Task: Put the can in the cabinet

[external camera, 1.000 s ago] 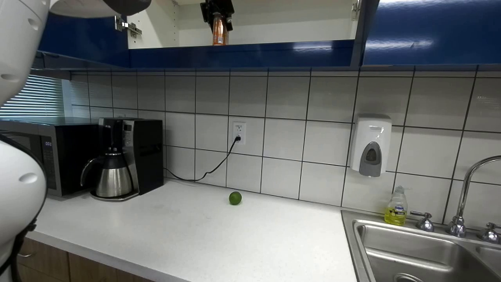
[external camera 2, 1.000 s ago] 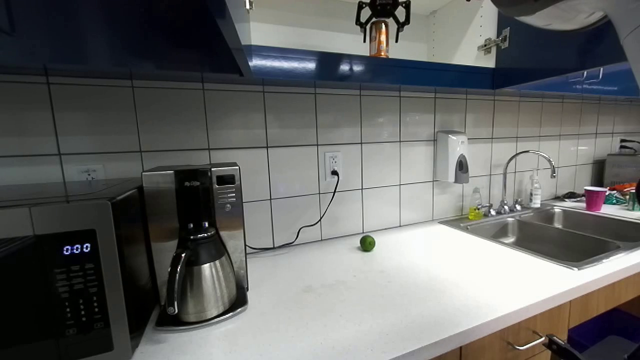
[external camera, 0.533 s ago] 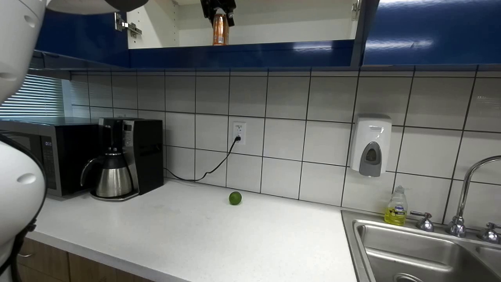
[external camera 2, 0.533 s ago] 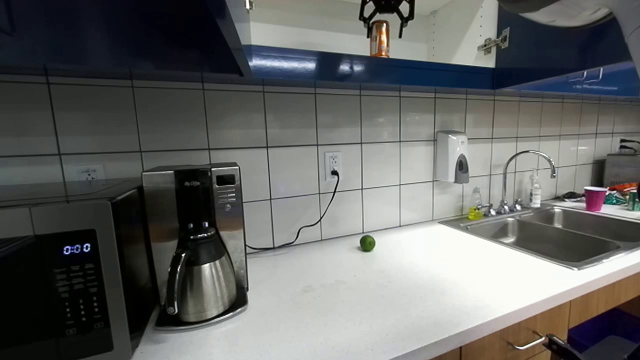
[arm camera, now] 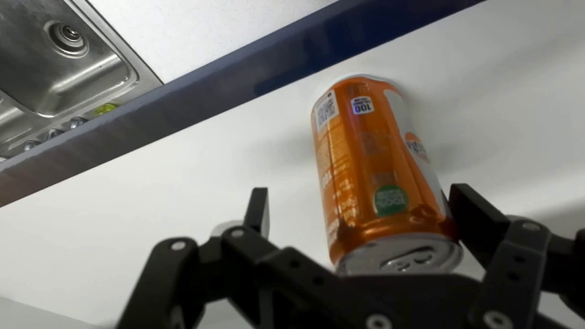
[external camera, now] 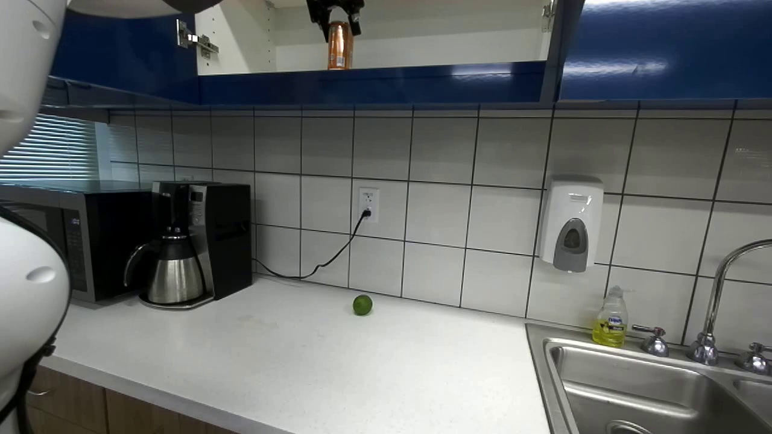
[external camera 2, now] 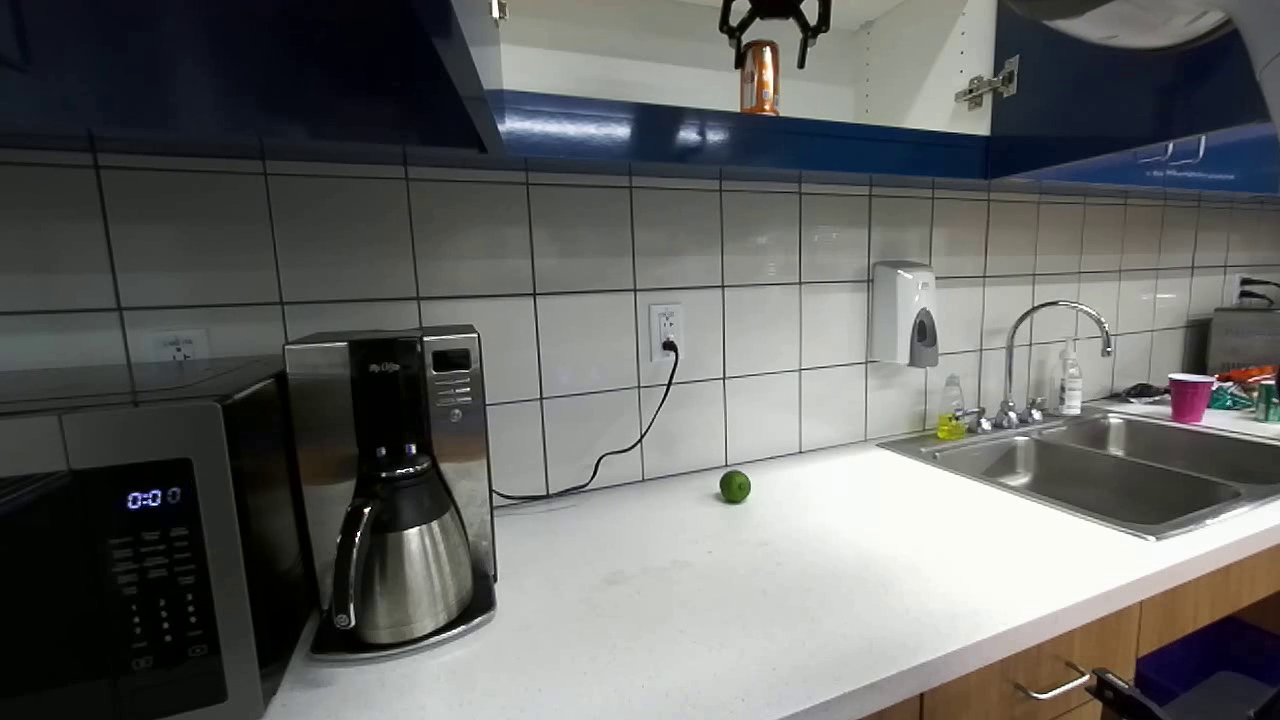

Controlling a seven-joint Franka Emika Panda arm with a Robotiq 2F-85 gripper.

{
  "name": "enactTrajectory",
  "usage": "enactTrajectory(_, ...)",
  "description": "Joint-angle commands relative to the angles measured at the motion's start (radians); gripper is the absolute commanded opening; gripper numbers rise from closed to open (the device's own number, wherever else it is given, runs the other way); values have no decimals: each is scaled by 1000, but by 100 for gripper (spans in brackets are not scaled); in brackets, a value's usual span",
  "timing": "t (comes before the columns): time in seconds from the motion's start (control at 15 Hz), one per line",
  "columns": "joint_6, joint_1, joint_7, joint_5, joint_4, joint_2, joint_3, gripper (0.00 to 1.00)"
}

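Note:
The can [external camera: 340, 47] is an orange cylinder with a silver top. It stands upright on the white floor of the open cabinet [external camera: 374, 85], close behind its dark blue front edge. Both also show in the other views: the can [external camera 2: 760, 80] [arm camera: 370, 151] and the cabinet edge [external camera 2: 740, 142] [arm camera: 274, 61]. My black gripper [external camera 2: 770, 66] is above the can with its fingers spread. In the wrist view the gripper [arm camera: 358, 193] has a wide gap at the left finger; the right finger is very close to the can, and I cannot tell if it touches.
An open blue door [external camera: 126, 60] hangs beside the cabinet opening. Below are the counter with a green ball [external camera: 362, 305], a coffee maker [external camera 2: 400, 500], a microwave [external camera 2: 150, 540], a soap dispenser [external camera: 573, 223] and a sink [external camera 2: 1090, 480].
My gripper has risen in small steps with its fingers spread, so more of the can's top shows. The can has stayed in place on the cabinet floor.

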Motion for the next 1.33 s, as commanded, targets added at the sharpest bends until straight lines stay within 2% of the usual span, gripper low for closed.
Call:
enactTrajectory(0.0,5,-16,-62,32,-19,-29,9,100)
enactTrajectory(0.8,8,-24,-162,98,-90,-107,4,100)
enactTrajectory(1.07,22,-21,-179,97,-177,-178,2,100)
enactTrajectory(1.27,47,-17,-192,98,-301,-265,2,100)
